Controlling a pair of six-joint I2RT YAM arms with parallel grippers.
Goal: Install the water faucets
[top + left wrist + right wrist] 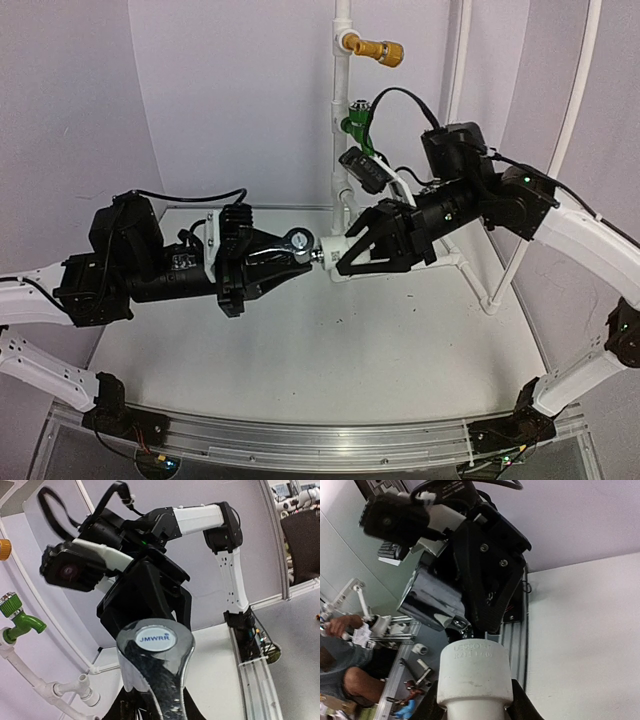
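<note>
The silver metal tap (297,240) hangs above the table's middle, and my left gripper (288,256) is shut on it. In the left wrist view its shiny lever handle (155,650) with a round white badge fills the foreground. My right gripper (352,250) is shut on the short white plastic fitting (331,248), whose socket end faces the tap's threaded end and touches or nearly touches it. In the right wrist view the white fitting (475,675) stands between my right gripper's (475,707) dark fingers, with the silver tap (432,602) just beyond its mouth.
A white pipe frame (341,95) rises at the back, carrying a green tap (355,122) and a yellow-brass tap (381,48). More white pipes (478,275) run along the table's back right. An aluminium rail (300,440) lines the near edge.
</note>
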